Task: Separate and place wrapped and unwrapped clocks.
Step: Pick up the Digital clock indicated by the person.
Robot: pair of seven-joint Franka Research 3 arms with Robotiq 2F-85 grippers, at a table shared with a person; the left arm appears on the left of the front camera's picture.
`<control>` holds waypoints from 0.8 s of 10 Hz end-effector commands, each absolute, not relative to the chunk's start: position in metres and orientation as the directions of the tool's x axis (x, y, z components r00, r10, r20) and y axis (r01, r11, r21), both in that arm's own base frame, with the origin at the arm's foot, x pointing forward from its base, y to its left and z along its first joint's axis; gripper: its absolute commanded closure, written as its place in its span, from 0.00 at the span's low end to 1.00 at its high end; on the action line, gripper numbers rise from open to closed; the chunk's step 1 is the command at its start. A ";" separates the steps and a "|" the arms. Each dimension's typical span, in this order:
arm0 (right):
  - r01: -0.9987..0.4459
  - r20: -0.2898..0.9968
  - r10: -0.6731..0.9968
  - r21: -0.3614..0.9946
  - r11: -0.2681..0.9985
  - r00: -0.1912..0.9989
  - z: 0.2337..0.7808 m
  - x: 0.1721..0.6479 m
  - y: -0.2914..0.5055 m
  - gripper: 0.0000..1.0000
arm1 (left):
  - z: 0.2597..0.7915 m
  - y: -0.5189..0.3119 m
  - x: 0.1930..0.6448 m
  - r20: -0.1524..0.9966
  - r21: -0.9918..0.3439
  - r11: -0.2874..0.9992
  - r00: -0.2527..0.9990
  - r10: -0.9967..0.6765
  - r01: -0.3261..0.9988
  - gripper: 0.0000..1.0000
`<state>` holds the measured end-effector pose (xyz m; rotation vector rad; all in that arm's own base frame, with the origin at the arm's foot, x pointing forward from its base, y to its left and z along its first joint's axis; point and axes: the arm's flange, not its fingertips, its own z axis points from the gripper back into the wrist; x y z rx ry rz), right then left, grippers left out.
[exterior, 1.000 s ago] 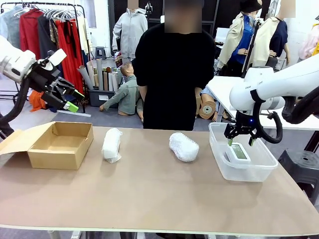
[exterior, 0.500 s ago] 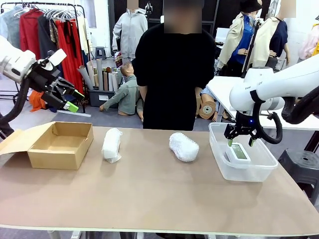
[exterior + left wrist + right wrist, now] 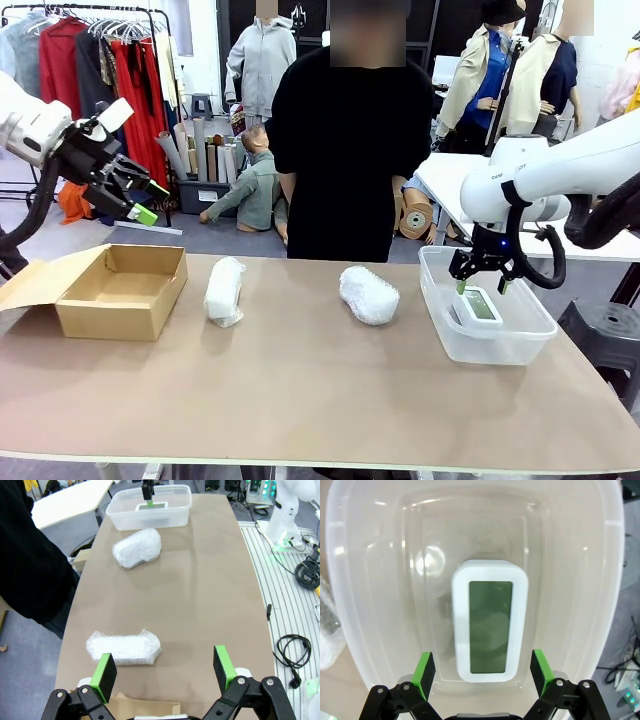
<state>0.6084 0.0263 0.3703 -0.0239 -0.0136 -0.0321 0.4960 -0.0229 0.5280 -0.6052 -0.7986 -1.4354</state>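
Front view against a second back: has anything shifted?

Nothing I can make out. Both arms hold the same pose and no clock has budged, so this reads as a pause between steps.

Where does that leave the sorting?

One third done, I'd judge. The bare digital clock (image 3: 481, 307) lies flat in the clear plastic tub (image 3: 500, 350) at the right end of the table (image 3: 320, 400). The right gripper (image 3: 481, 288) hangs just above it, jaws spread wide and gripping nothing, so that one looks delivered.

And the left gripper (image 3: 150, 200)?

High above the open cardboard box (image 3: 110, 322) at the table's left end, equally wide and empty. Both wrapped ones sit along the far edge, unsorted.

How do they lie?

The bare clock has its screen up. Its long axis runs from the near edge toward the far edge and, in the right wrist view, crosses the line between the green pads. The left wrapped clock (image 3: 224, 291), just beside the box, also points near to far. The middle wrapped clock (image 3: 368, 294) lies slanted, its far end toward the left.
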 end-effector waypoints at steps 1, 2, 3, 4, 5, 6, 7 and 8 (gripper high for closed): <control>-0.118 0.004 0.118 0.048 0.992 0.993 0.396 0.594 0.030 0.00 | 0.529 -0.023 0.496 0.783 0.103 0.066 -0.041 -0.620 0.992 0.00; -0.212 -0.002 0.212 0.040 0.977 0.977 0.410 0.589 0.031 0.00 | 0.529 -0.023 0.496 0.783 0.103 0.066 -0.041 -0.620 0.992 0.00; -0.273 0.024 0.272 0.012 0.962 0.962 0.422 0.582 0.038 0.00 | 0.529 -0.023 0.496 0.783 0.103 0.066 -0.041 -0.620 0.992 0.00; -0.330 0.017 0.330 0.014 0.944 0.944 0.441 0.582 0.038 0.00 | 0.529 -0.023 0.496 0.783 0.103 0.066 -0.041 -0.620 0.992 0.00; -0.402 0.028 0.402 0.028 0.915 0.915 0.454 0.577 0.045 0.00 | 0.529 -0.023 0.496 0.783 0.103 0.066 -0.041 -0.620 0.992 0.00; -0.509 0.024 0.509 0.078 0.857 0.860 0.470 0.573 0.049 0.00 | 0.529 -0.023 0.496 0.783 0.103 0.066 -0.041 -0.620 0.992 0.00; -0.620 0.051 0.620 0.147 0.770 0.783 0.486 0.568 0.054 0.00 | 0.529 -0.023 0.496 0.783 0.103 0.066 -0.041 -0.620 0.992 0.00; -0.714 0.112 0.707 0.174 0.678 0.698 0.498 0.563 0.058 0.00 | 0.529 -0.023 0.496 0.783 0.103 0.066 -0.041 -0.620 0.992 0.00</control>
